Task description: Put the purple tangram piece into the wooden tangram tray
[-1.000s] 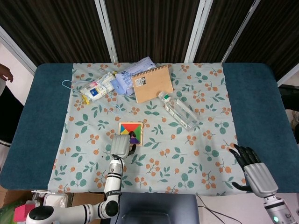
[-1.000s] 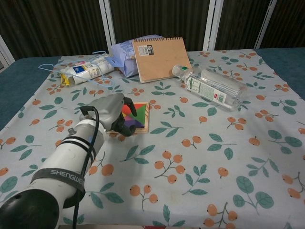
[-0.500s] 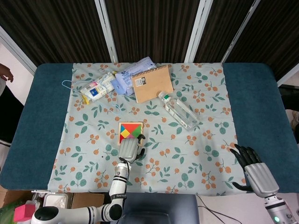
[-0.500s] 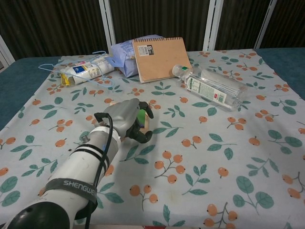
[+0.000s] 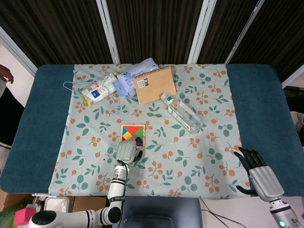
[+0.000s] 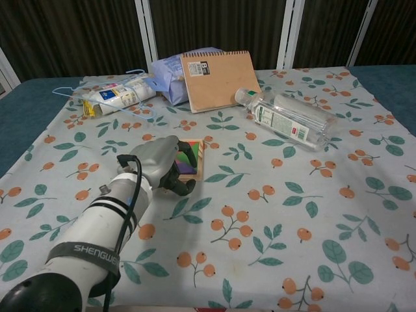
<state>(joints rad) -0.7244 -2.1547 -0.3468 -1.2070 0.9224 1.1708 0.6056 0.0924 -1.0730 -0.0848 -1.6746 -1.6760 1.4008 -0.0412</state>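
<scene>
The wooden tangram tray (image 5: pixel 133 125) (image 6: pixel 201 160) lies on the flowered cloth, left of centre, filled with coloured pieces. The purple piece (image 5: pixel 138 142) (image 6: pixel 184 170) lies in the tray's near right corner. My left hand (image 5: pixel 126 151) (image 6: pixel 158 163) is at the tray's near edge, its dark fingers (image 6: pixel 182 186) curled in beside the purple piece. I cannot tell whether they touch it. My right hand (image 5: pixel 259 173) rests with fingers spread at the table's front right, far from the tray and only in the head view.
Behind the tray lie a brown spiral notebook (image 5: pixel 154 84) (image 6: pixel 220 80), a clear plastic bottle (image 5: pixel 183 111) (image 6: pixel 294 119), a blue packet (image 5: pixel 127 80) and a white tube (image 5: pixel 97 90) with a face mask. Blue table edges flank the cloth.
The left hand, which covered the tray's near side half a second ago, has drawn back toward me and to the left. The purple piece now shows in the tray. The right hand is still.
</scene>
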